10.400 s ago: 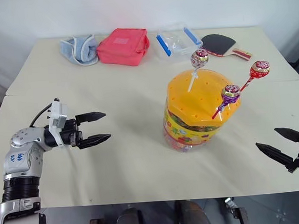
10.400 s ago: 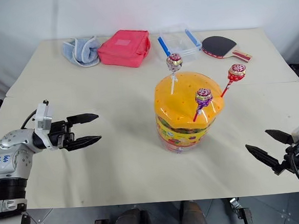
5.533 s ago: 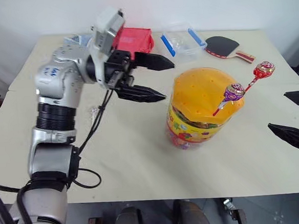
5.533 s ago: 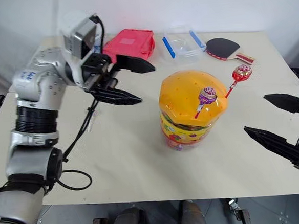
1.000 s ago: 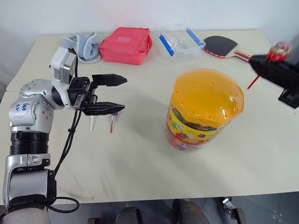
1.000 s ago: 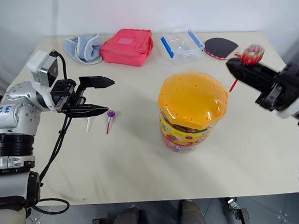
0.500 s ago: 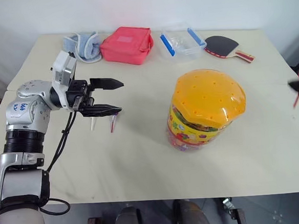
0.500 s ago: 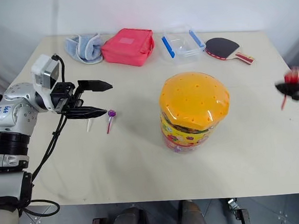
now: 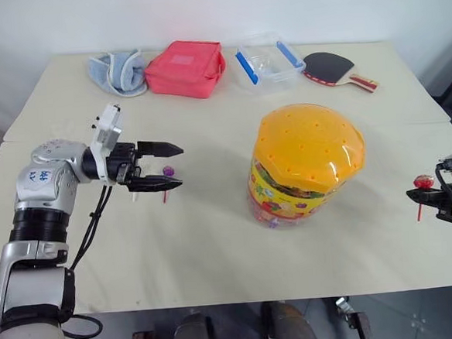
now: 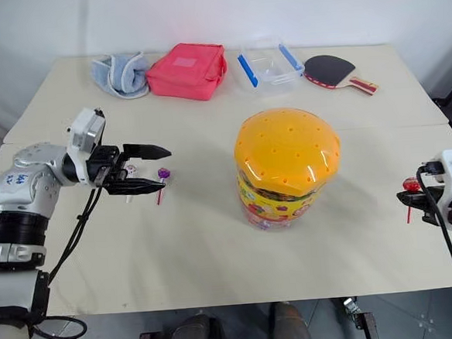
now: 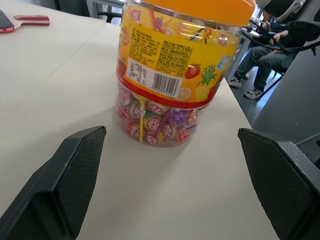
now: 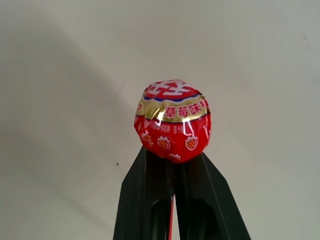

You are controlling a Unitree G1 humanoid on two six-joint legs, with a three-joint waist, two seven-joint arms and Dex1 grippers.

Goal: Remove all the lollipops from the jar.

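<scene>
**Red lollipop held at the right edge, 2 more lying on the tabletop**

The right wrist view gives what the head views cannot: the right gripper (image 12: 172, 165) has its 2 black fingers pressed together on the stick of the red lollipop (image 12: 172, 120), whose foil head carries strawberry prints and a gold band and sits just above the fingertips. In the head views this is a small red dot on a thin stick at the right edge of the tabletop (image 10: 216, 248), well apart from the jar (image 10: 286, 165).

The left wrist view looks across the tabletop at the jar's side, showing a barcode, a fruit label and many wrapped sweets packed in the clear lower part, none of which reads from above. It also shows seated people's legs beyond the tabletop edge. The head views show instead the domed orange lid with its small holes, no stick standing in any of them.

The left gripper (image 9: 164, 168) hangs wide open and empty over the left half of the tabletop. Just beside its lower finger lies the purple lollipop (image 10: 163, 175), and a pink one (image 10: 131, 170) shows partly between the fingers.

Count: 3 lollipops, 1 jar, 2 grippers. Along the far edge: 1 blue cloth (image 9: 118, 72), 1 red pouch (image 9: 186, 67), 1 clear blue-clipped box (image 9: 265, 62), 1 table tennis bat (image 9: 335, 69).
</scene>
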